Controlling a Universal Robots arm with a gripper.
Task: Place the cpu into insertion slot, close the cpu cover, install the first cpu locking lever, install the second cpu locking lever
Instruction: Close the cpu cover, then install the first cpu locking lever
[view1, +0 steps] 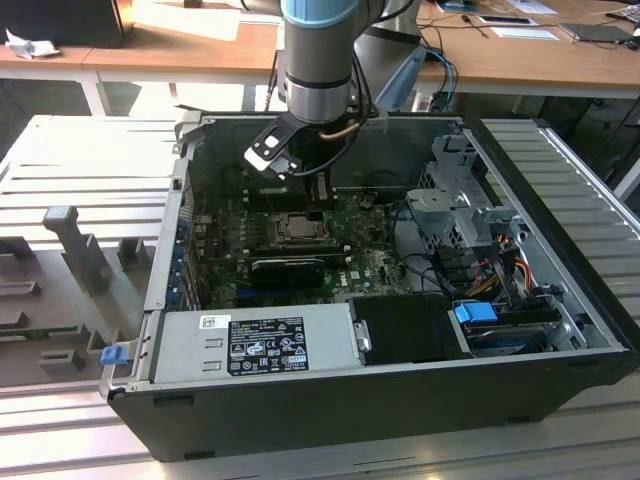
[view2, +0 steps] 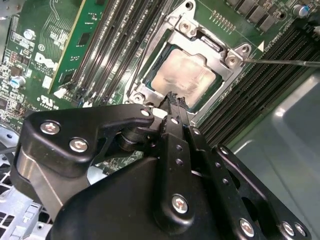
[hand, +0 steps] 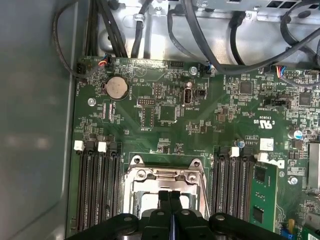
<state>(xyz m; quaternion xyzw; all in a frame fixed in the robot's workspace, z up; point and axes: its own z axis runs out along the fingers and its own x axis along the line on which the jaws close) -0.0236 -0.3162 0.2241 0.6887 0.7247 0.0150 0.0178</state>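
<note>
Grey ribbed metal made up the worktop (view1: 90, 150), and wooden desks (view1: 180, 45) stood behind its far edge. An open computer case (view1: 400, 400) lay on the worktop, and the arm reached down into it from above. Inside, a green motherboard (hand: 200, 115) covered the case floor, a silver power supply (view1: 255, 340) sat along the near wall, a black card (view1: 288, 266) lay just behind it, and a metal drive cage (view1: 460, 195) filled the corner at the exterior view's right. The cpu (view2: 187, 77) lay in its slot near the middle of the motherboard, dull silver top up. The cpu cover (view2: 200, 37) lay down around it, framing the chip. The hand (view2: 175, 100) hung directly over the edge of the chip, its fingers (hand: 164, 196) pressed together with nothing between them; whether the tips touched the chip could not be told. A thin metal rod (view2: 280, 62) stuck out from one corner of the cover, across the black memory slots (view2: 125, 40). More slots flanked the other side, one holding a green module (view2: 82, 40). A round coin cell (hand: 116, 88) sat near the motherboard's edge.
</note>
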